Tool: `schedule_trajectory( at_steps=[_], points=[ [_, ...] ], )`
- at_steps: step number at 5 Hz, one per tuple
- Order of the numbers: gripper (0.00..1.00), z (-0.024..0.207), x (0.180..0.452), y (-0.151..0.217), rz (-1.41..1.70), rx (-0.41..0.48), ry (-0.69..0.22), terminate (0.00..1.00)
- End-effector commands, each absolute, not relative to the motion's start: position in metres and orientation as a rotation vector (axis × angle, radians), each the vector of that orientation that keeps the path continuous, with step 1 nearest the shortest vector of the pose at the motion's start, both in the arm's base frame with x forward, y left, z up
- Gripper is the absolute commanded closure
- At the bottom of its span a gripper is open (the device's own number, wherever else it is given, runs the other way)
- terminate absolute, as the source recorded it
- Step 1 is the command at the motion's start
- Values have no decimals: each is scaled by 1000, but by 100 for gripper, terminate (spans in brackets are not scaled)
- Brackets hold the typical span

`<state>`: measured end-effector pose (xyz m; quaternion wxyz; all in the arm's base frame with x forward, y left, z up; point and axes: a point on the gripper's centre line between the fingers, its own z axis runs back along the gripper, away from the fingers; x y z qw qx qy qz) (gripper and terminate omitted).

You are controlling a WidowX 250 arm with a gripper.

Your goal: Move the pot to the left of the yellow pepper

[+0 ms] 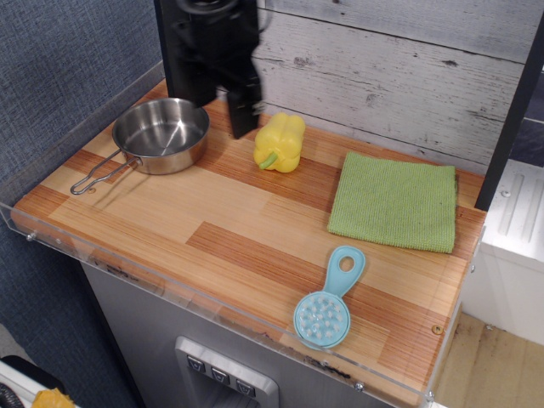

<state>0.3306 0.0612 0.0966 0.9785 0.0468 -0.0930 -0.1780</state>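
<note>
With the pot [163,132] resting left of the pepper [280,142], I lift the blurred end effector [240,117], grip state unclear, up and to the right.

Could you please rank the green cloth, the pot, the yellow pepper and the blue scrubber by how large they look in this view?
1. Green cloth, clearly largest.
2. Pot, counting its wire handle.
3. Blue scrubber, though it lies nearer the camera, so its place against the pot is unsure.
4. Yellow pepper, smallest.

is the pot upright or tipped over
Upright. The pot sits flat on the wooden counter, its open mouth facing up and the inside empty.
</note>
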Motion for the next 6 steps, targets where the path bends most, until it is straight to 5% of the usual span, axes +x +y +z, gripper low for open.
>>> schedule_trajectory(
  at_steps=[1, 5, 6],
  points=[
    [0, 111, 305, 18, -142, 62, -180, 0],
    [0, 103, 291, 15, -55, 88, -118, 0],
    [0, 103, 291, 15, -55, 88, -118, 100]
  ],
)
